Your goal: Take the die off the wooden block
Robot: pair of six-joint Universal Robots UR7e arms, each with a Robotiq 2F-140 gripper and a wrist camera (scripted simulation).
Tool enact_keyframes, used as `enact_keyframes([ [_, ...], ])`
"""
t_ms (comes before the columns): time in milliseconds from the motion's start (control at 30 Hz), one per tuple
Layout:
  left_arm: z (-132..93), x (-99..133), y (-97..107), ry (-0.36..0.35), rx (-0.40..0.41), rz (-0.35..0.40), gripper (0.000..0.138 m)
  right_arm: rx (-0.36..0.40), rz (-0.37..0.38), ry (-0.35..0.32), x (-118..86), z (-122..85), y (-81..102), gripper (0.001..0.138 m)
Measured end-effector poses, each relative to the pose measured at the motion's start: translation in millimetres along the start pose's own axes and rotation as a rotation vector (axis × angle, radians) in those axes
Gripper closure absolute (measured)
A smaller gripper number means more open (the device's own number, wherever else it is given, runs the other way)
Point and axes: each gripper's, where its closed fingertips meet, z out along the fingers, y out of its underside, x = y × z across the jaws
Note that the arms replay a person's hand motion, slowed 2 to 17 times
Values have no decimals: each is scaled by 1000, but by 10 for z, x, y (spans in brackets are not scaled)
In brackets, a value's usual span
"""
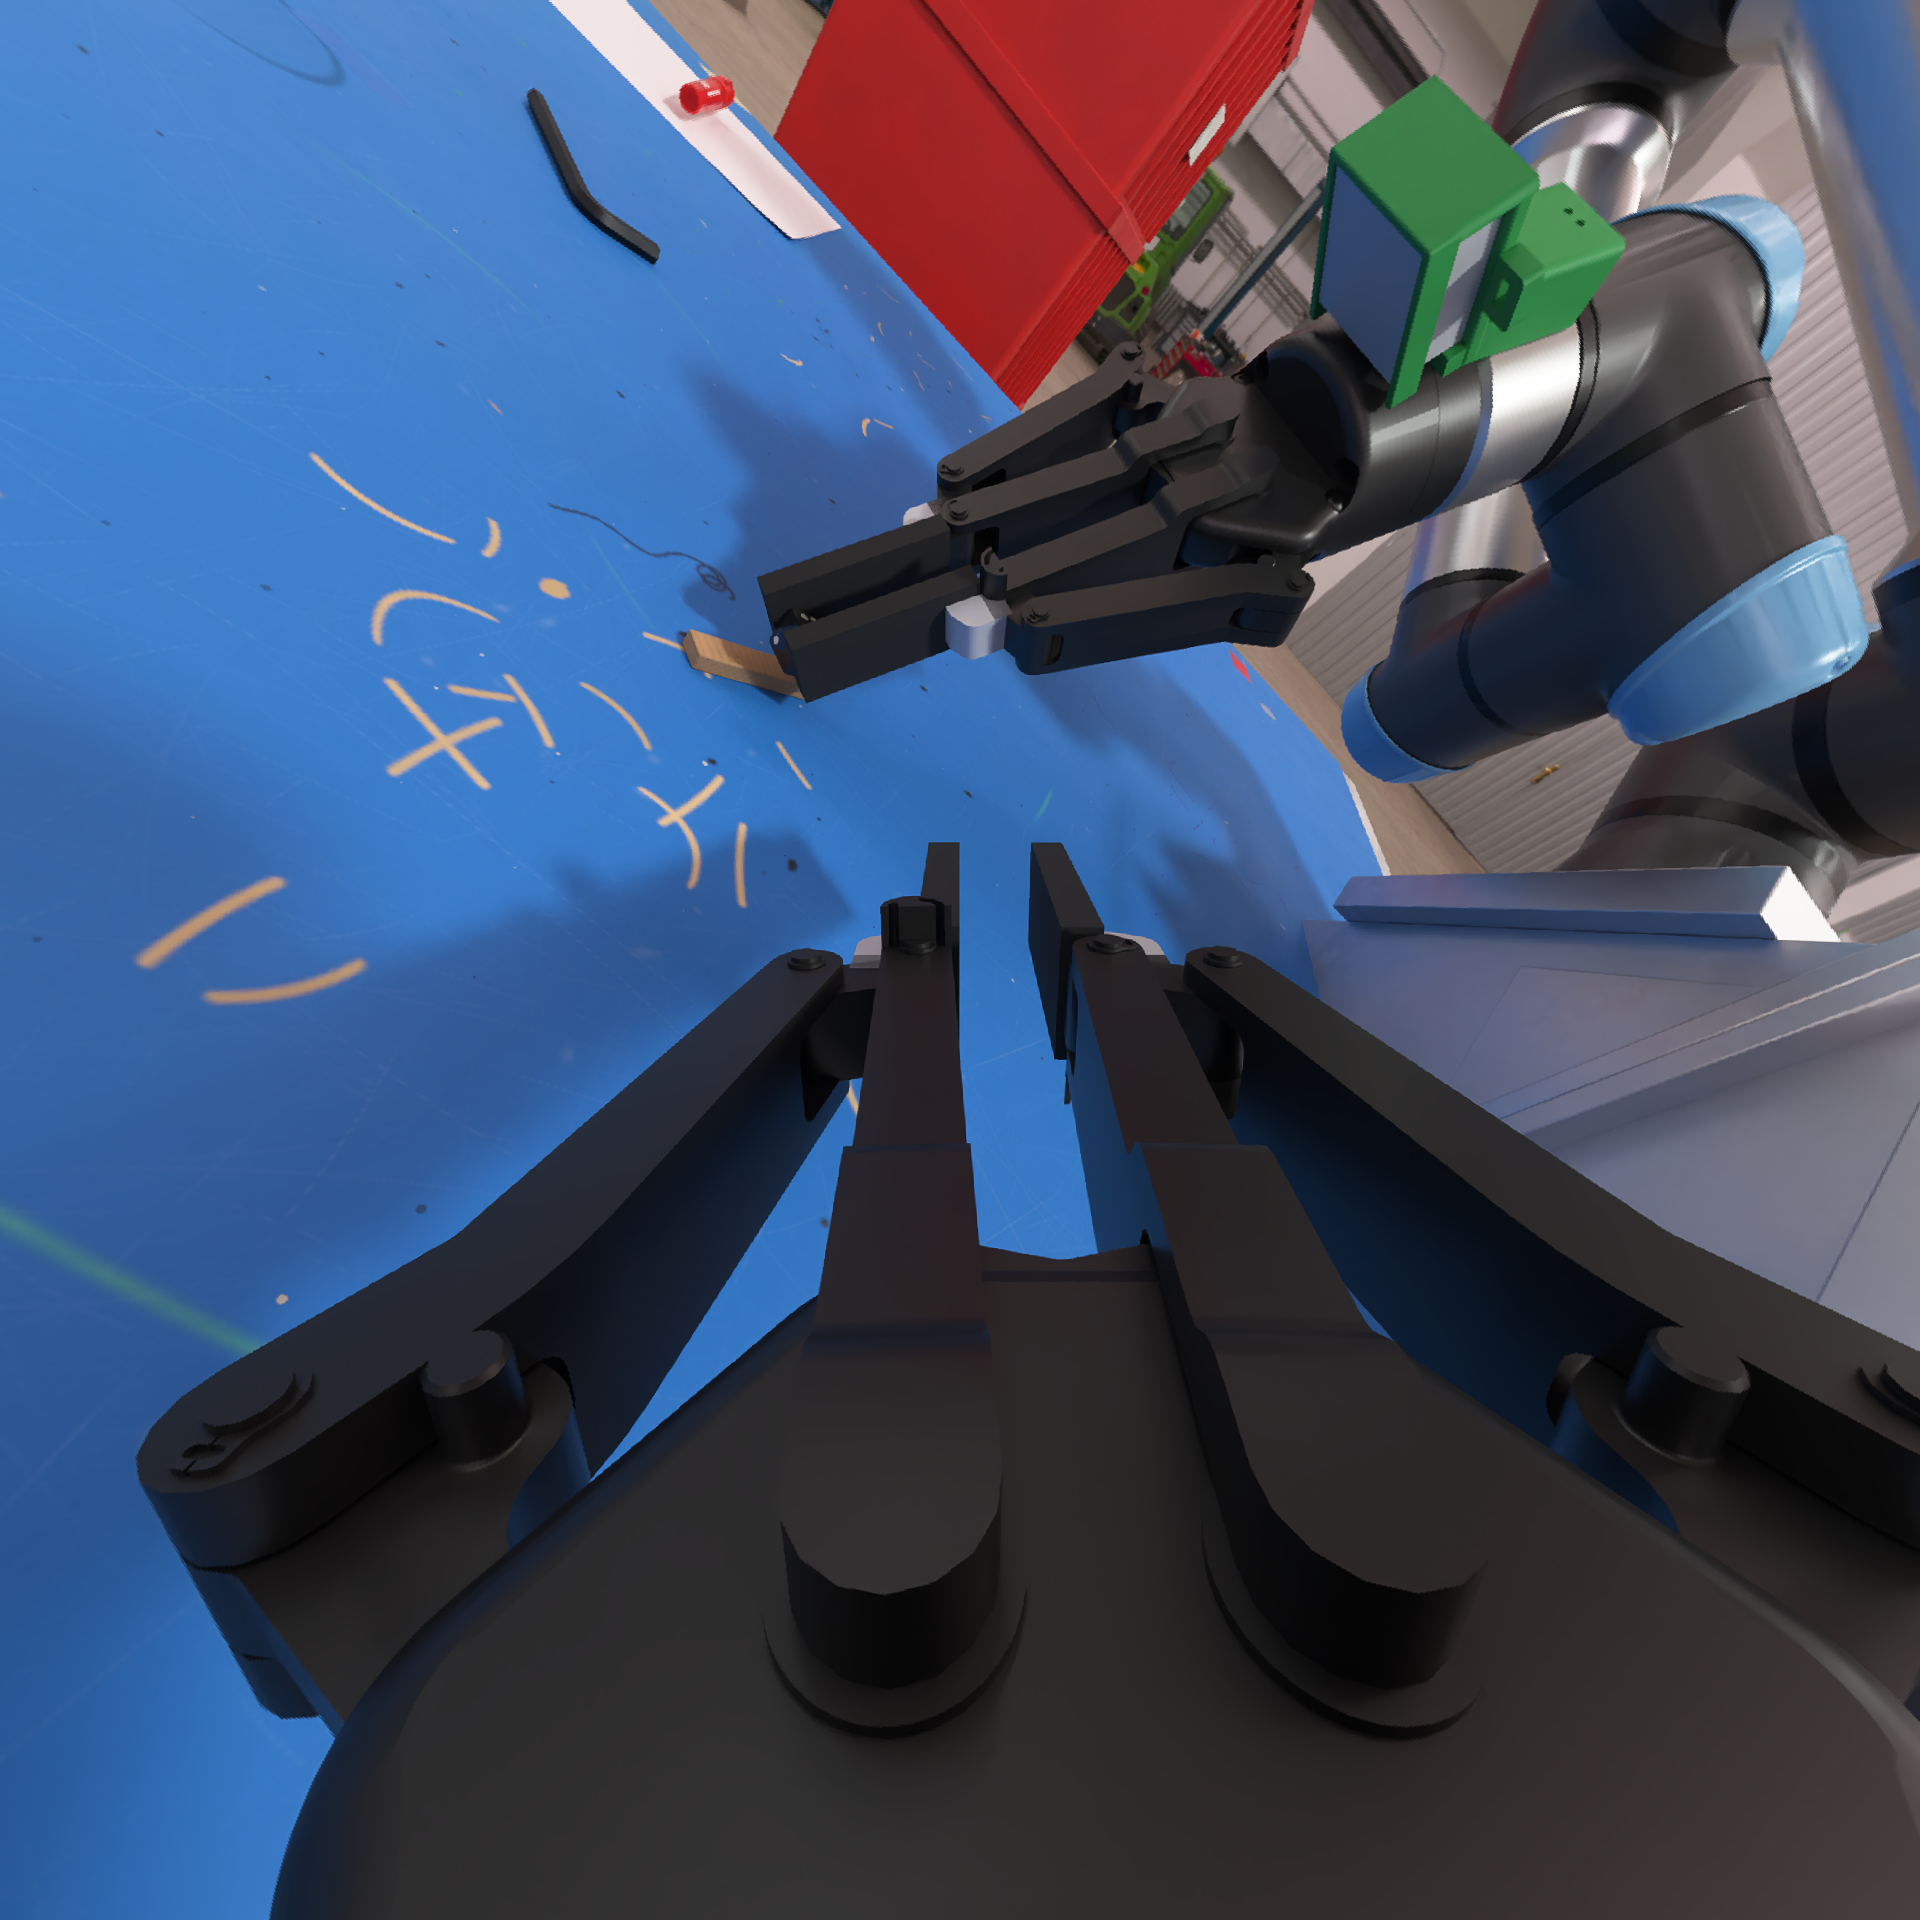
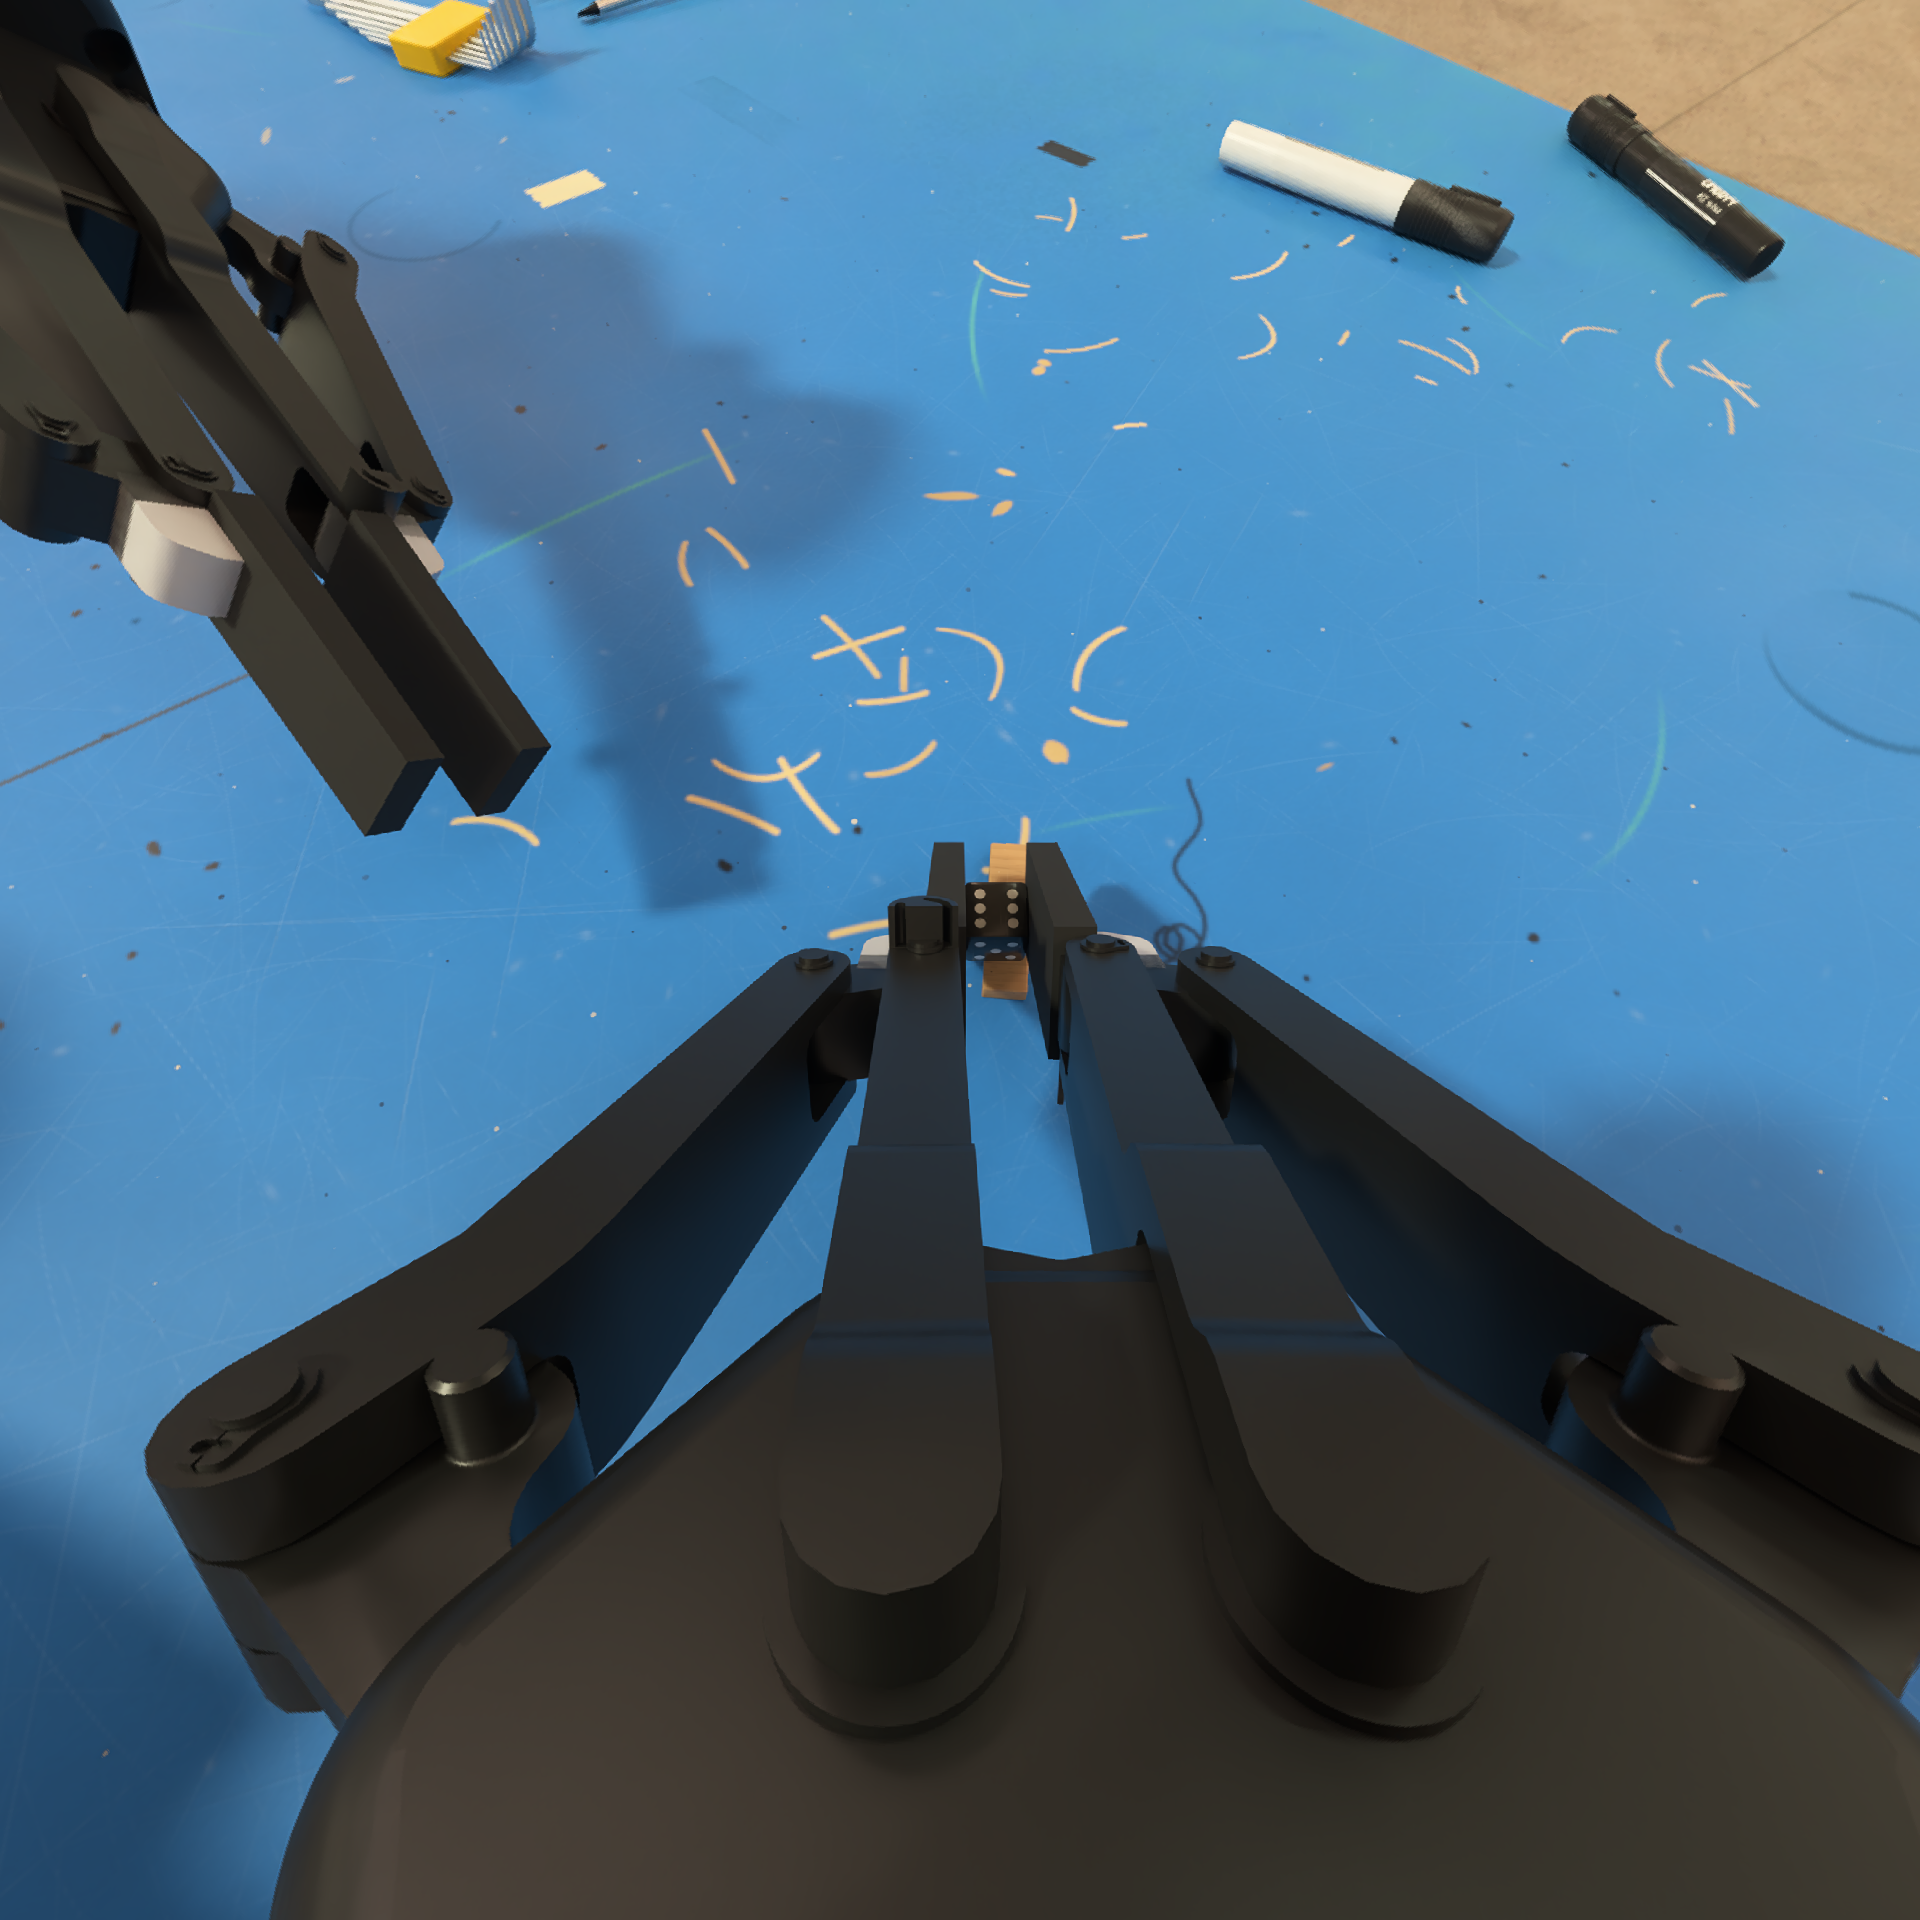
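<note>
A small black die with white pips sits between the fingertips of my right gripper, which is shut on it. A light wooden block lies on the blue table directly under the die and shows before and behind it. I cannot tell whether the die still touches the block. In the left wrist view the right gripper has its tips at the end of the block, and the die is hidden. My left gripper is slightly open and empty and hovers over the table; it also shows in the right wrist view.
A white marker with a black cap and a black marker lie far right near the table edge. A yellow and striped object lies far left. A red box, a red cap, a black bent strip and a grey metal base surround the table.
</note>
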Motion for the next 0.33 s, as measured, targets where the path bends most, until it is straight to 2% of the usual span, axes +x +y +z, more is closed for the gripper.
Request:
enact_keyframes([
  [333,1,-1,4,1,-2,-2,120,9,-6,5,0,-4,-18,123],
])
